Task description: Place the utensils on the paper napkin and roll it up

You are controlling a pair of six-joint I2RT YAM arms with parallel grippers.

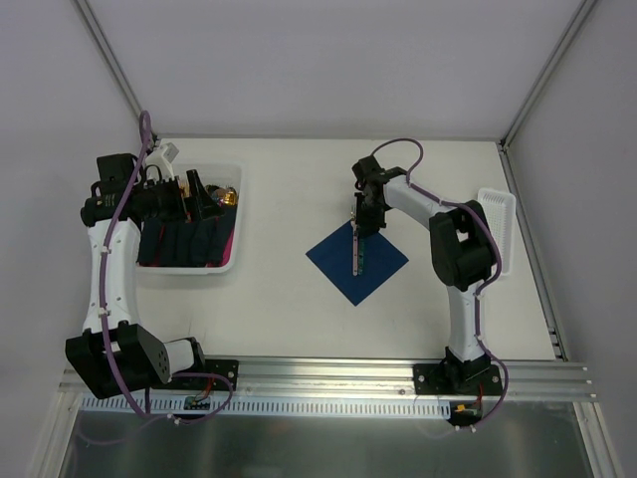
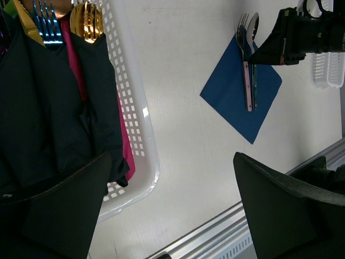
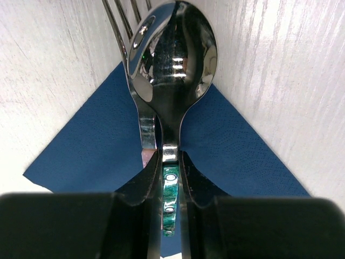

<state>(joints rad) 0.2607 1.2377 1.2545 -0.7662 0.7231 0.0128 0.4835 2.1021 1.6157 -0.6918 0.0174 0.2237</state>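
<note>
Half through placing: clamped spoon (image 3: 173, 59) in right gripper (image 3: 170, 167) beside fork (image 2: 246, 75) on napkin (image 1: 343, 269) (left gripper (image 2: 170, 178) spread); needed release, then rolling.

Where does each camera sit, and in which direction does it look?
Top external: above and behind the arms, looking down on the table; both arms and their bases show.
Left wrist: over the white basket, looking across to the napkin; the open left hand frames the view.
Right wrist: low over the napkin, facing along the spoon held in the right hand.
Shared: both wrist views show napkin, spoon and fork.
</note>
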